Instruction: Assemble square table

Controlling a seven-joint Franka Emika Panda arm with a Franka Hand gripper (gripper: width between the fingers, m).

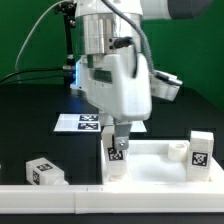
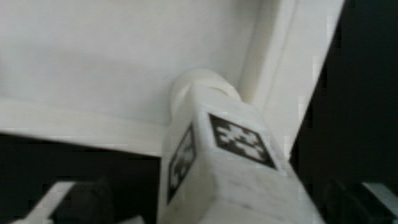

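Note:
My gripper is opening around a white blocky leg with a black-and-white tag that stands upright at the corner of the square table slab on the exterior view's left. In the wrist view the leg stands between my dark fingers, its far end against the slab's corner beside the raised rim. A second leg stands upright at the slab's corner on the exterior view's right. A third leg lies on the black table to the left.
The marker board lies flat behind the slab. A long white rail runs along the front edge. A green backdrop and cables hang behind the arm.

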